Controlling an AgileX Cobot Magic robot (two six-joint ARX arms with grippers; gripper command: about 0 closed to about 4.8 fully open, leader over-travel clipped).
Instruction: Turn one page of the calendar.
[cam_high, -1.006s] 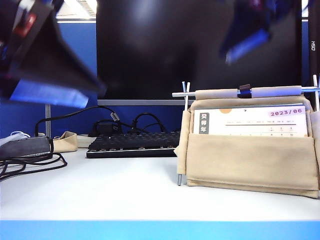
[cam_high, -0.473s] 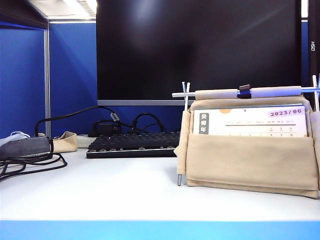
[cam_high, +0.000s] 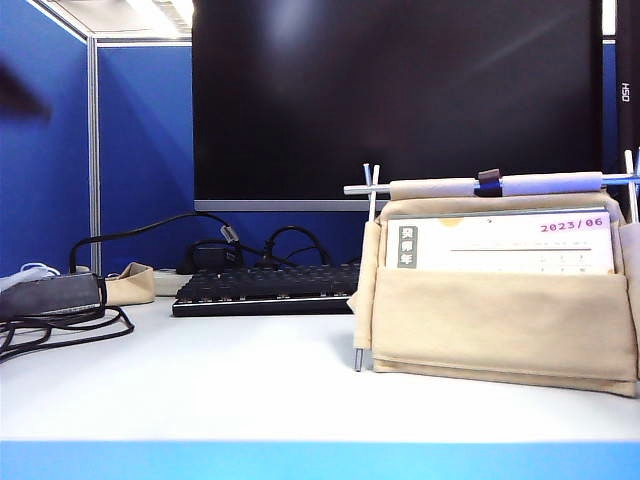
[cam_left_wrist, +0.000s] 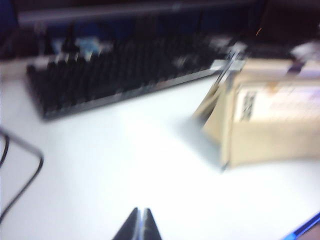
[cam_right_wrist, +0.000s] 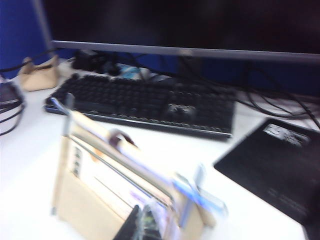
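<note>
Black monitor at rear; black keyboard before it on white surface; cables left; black pad beside keyboard.

A smooth white desk with a pale blue front edge carries it all, and on its right sits the beige fabric pocket calendar on thin silver rods, front sheet reading "2023/06". Behind it, toward the middle, lies a long black keyboard in front of the wide black monitor. At far left there's a dark grey power brick with looping black cables and a small beige pouch just beside it, while the right wrist view shows a flat black mat beyond the calendar.
</note>
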